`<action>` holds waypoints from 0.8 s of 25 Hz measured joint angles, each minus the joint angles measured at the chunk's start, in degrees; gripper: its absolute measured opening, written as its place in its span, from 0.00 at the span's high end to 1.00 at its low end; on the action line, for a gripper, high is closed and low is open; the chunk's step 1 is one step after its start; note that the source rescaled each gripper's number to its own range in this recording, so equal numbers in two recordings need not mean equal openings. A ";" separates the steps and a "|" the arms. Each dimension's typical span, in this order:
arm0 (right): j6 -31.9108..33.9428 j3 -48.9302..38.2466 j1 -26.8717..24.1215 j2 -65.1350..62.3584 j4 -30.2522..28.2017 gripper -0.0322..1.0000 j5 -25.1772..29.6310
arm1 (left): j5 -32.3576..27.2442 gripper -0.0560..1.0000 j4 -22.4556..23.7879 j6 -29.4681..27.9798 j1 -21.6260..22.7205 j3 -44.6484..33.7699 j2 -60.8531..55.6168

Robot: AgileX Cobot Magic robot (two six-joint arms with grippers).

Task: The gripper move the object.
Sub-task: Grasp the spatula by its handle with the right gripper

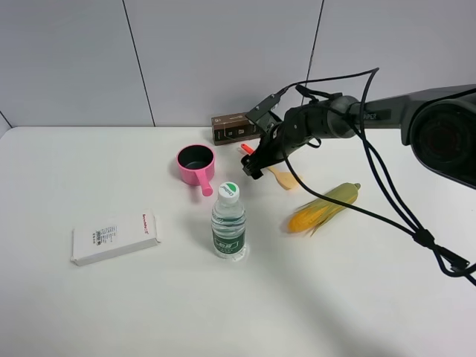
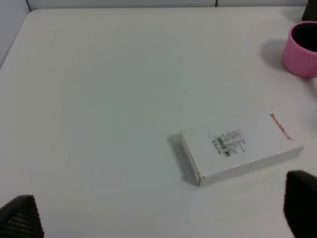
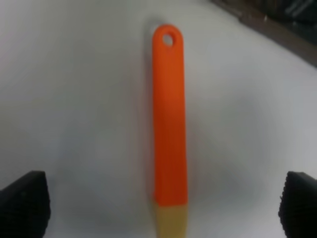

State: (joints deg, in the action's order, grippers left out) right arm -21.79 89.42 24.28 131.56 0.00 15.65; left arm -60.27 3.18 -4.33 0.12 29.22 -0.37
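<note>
The wooden spatula (image 1: pixel 281 176) lies flat on the white table, tan blade toward the corn, orange-red handle (image 1: pixel 247 149) toward the back. My right gripper (image 1: pixel 256 165) hovers right over the handle. In the right wrist view the handle (image 3: pixel 169 119) runs between my two open fingertips (image 3: pixel 25 208), which stand wide on either side and do not touch it. The left gripper (image 2: pixel 158 218) is open over bare table near a white box (image 2: pixel 240 148); it is out of the exterior view.
A pink saucepan (image 1: pixel 196 164) stands just left of the spatula, a water bottle (image 1: pixel 228 222) in front of it. A yellow-green corn cob (image 1: pixel 323 207) lies to the right. A brown box (image 1: pixel 233 128) sits behind. A white box (image 1: pixel 115 236) lies at left.
</note>
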 joint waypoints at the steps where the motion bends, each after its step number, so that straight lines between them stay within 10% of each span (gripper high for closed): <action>1: 0.00 0.00 0.00 0.13 0.00 0.10 -0.50 | 0.00 0.00 0.00 0.00 0.00 0.00 0.00; 20: 3.65 0.38 0.00 2.57 5.94 0.23 -4.33 | 0.00 0.00 0.00 0.00 0.00 0.00 0.00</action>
State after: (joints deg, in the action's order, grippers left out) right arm -18.14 89.80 24.28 134.13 5.94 11.32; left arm -60.27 3.18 -4.33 0.12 29.22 -0.37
